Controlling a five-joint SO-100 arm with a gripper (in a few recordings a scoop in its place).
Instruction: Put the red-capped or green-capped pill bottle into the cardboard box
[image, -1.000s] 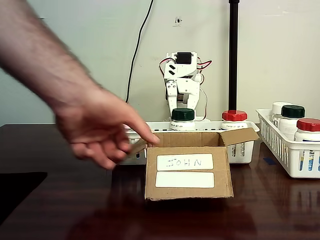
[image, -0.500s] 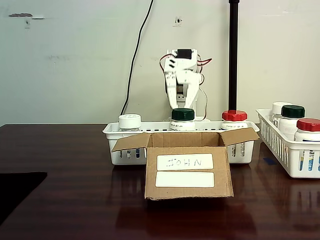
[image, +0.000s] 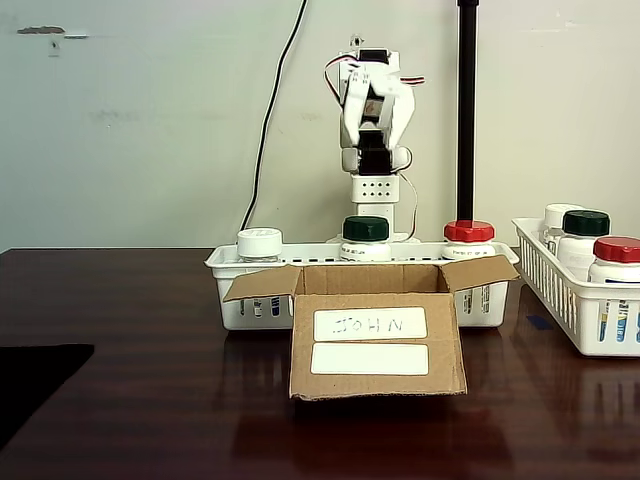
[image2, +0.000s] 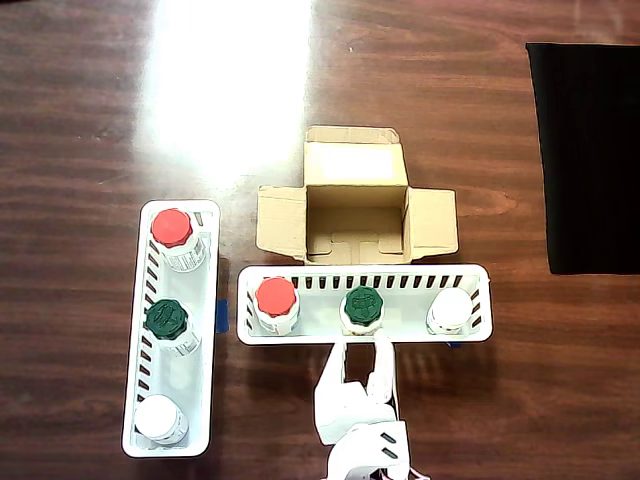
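pill bottle (image2: 362, 308): upright, cap up, in basket (image2: 470, 335) | end effector (image2: 362, 349): spread, empty | cardboard box (image2: 356, 213): open

Six pill bottles total: two red-capped (image2: 275, 297) (image2: 172, 228), two green-capped (image2: 363, 304) (image2: 166, 319), two white-capped (image2: 451, 308) (image2: 158, 419). Two white slotted baskets (image2: 400, 335) (image2: 135, 380), three bottles in each. One cardboard box (image2: 356, 215), open, two white labels (image: 370, 324) (image: 369, 359) on its front.

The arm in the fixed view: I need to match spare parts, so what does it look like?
The arm has white plastic links with black servo blocks, thin red and white wires looping near the top, and a perforated white base. The gripper has two white fingers.
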